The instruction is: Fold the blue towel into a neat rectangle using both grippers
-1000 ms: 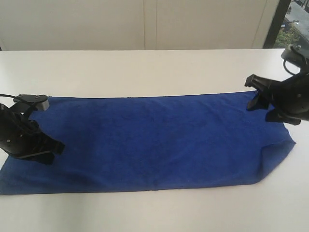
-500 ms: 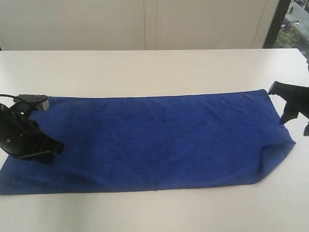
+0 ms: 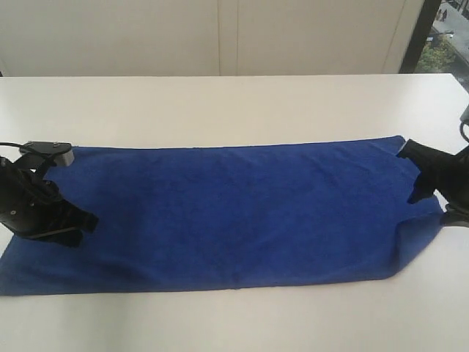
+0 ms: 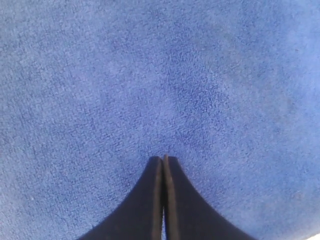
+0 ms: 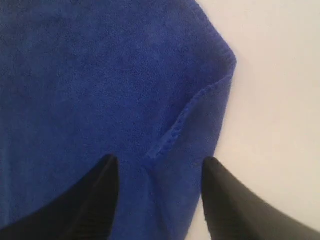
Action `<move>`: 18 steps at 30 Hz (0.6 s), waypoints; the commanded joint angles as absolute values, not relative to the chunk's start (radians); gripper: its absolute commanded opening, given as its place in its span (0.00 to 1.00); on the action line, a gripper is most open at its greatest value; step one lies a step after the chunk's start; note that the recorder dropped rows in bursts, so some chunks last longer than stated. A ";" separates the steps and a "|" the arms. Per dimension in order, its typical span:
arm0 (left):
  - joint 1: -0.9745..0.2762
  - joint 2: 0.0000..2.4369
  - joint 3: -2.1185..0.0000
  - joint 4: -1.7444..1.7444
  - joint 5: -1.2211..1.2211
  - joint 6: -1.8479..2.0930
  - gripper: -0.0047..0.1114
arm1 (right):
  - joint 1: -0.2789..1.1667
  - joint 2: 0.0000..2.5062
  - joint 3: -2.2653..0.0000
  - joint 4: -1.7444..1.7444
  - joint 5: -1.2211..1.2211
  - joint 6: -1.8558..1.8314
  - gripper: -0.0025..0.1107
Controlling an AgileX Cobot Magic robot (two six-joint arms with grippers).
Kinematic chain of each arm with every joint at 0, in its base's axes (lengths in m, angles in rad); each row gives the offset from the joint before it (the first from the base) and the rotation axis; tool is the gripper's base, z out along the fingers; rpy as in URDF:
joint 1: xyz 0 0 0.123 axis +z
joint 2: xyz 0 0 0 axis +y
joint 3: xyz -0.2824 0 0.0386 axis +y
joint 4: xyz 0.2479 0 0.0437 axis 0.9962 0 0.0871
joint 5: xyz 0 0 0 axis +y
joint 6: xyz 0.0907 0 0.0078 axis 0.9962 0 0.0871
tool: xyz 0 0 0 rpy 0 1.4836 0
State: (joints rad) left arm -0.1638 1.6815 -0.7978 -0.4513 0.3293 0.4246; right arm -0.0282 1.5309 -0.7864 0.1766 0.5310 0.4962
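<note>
The blue towel (image 3: pixel 234 213) lies spread flat lengthwise on the white table (image 3: pixel 220 103). Its near right corner (image 3: pixel 421 231) is turned over on itself. My left gripper (image 3: pixel 86 222) rests low on the towel's left end. In the left wrist view the left gripper (image 4: pixel 163 159) is shut, its tips together over flat towel (image 4: pixel 160 75), with no cloth seen pinched. My right gripper (image 3: pixel 409 176) is at the towel's right edge. In the right wrist view the right gripper (image 5: pixel 159 164) is open, straddling the turned-over hem (image 5: pixel 172 132) of the towel (image 5: pixel 90 75).
A pale wall (image 3: pixel 220 37) stands behind the table, with a dark window frame (image 3: pixel 416 37) at the far right. White tabletop (image 5: pixel 280 100) shows just beyond the towel's right edge. A grey-silver part (image 3: pixel 57 152) sits on the left arm.
The right gripper left the towel's far right corner, swung out to the right, then came back nearer, over the right edge by the turned-over corner. The left gripper has not moved.
</note>
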 commanded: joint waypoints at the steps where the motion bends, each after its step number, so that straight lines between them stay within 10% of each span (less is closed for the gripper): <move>1: -0.164 1.682 -0.791 -0.467 0.345 0.423 0.04 | -0.030 1.580 -0.776 0.198 0.490 0.502 0.45; 7: -0.164 1.682 -0.791 -0.467 0.359 0.423 0.04 | -0.030 1.619 -0.776 0.196 0.444 0.502 0.43; 18: -0.164 1.682 -0.791 -0.467 0.359 0.423 0.04 | -0.030 1.644 -0.775 0.189 0.439 0.502 0.08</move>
State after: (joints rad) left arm -0.1638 1.6815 -0.7978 -0.4513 0.3369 0.4246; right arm -0.0282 1.6435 -0.7818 0.2001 0.4480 0.4966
